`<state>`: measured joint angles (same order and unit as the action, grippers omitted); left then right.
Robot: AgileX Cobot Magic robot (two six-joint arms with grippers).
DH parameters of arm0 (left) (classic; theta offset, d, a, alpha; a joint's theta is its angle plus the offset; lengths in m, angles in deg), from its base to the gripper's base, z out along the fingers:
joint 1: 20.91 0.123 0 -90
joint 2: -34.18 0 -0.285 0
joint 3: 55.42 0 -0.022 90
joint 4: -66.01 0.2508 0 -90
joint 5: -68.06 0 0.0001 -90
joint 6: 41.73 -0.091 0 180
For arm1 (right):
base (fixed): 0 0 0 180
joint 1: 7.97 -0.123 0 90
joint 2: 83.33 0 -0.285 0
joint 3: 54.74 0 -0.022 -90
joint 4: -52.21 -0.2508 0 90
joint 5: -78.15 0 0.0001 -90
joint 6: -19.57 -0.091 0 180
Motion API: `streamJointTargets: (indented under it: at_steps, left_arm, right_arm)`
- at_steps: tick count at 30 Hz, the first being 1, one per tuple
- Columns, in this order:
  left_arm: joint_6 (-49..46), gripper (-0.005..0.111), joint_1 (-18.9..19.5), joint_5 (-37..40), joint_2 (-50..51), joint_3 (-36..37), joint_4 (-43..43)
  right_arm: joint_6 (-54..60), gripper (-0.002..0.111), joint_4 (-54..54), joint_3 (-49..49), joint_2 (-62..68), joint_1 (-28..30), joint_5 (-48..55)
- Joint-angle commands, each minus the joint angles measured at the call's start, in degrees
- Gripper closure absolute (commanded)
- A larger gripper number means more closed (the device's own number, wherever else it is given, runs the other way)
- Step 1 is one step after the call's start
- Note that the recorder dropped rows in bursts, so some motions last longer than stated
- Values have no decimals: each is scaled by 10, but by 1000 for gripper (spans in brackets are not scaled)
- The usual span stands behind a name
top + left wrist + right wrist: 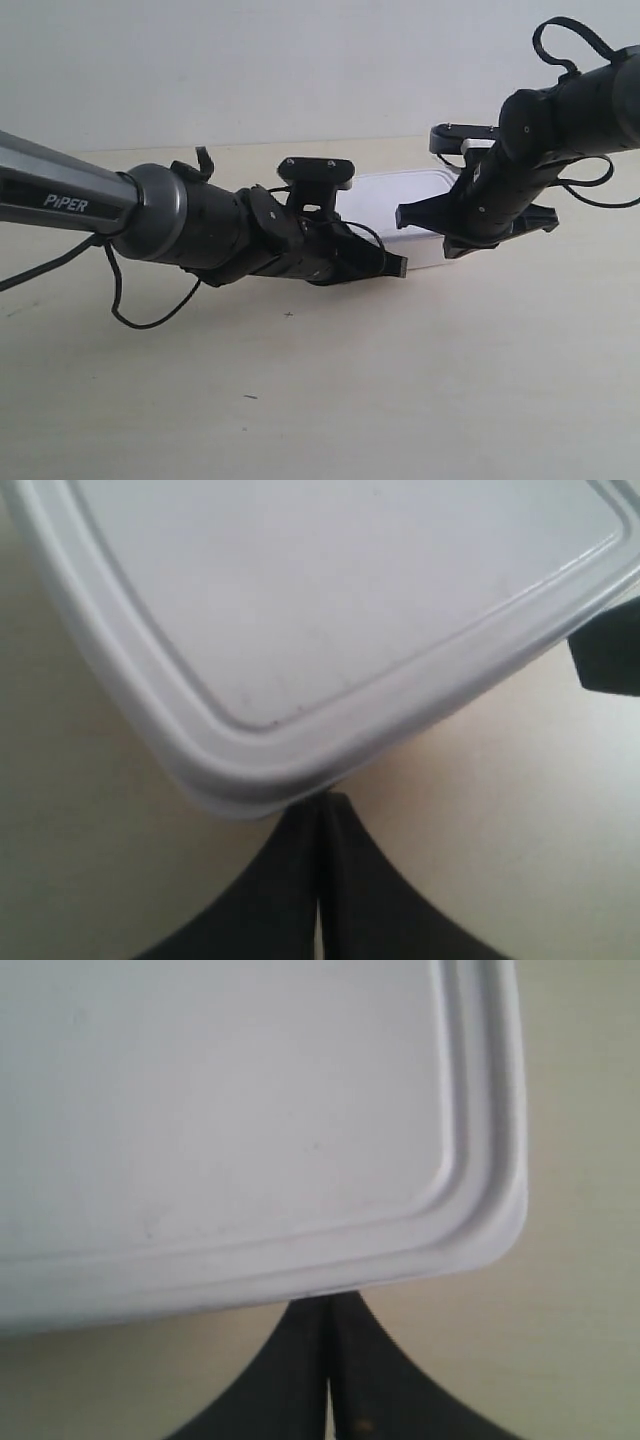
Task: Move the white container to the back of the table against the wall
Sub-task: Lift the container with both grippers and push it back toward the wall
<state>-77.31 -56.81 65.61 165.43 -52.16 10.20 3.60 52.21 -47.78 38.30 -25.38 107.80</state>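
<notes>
The white container (400,195) lies flat on the table (330,400), a short way in front of the wall (300,70). Its rimmed lid fills only the upper part of the left wrist view (330,610) and of the right wrist view (230,1110). My left gripper (320,802) is shut, with its tips touching a rounded corner of the box. My right gripper (328,1302) is shut too, tips against the box's side near another corner. In the exterior view the arm at the view's left (398,266) and the arm at the view's right (452,248) both meet the container's near edge.
A dark finger tip (608,660) of the other gripper shows beside the container's edge in the left wrist view. Loose black cables (150,318) hang under the arm at the exterior view's left. Bare tabletop lies in front of both arms.
</notes>
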Motion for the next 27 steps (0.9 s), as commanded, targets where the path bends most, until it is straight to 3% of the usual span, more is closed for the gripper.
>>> streamJointTargets:
  at_steps: [1, 8, 27]
  left_arm:
    - [-4, 107, 14, -8, 9, -35, 15]
    - [-9, 107, 33, 15, 43, -98, 28]
    - [-19, 107, 51, 7, 89, -148, 32]
  right_arm:
    - [10, 108, -4, -36, 16, 2, 6]
    - [10, 108, -5, -83, 34, 2, 16]
    - [10, 108, -5, -149, 94, 2, 18]
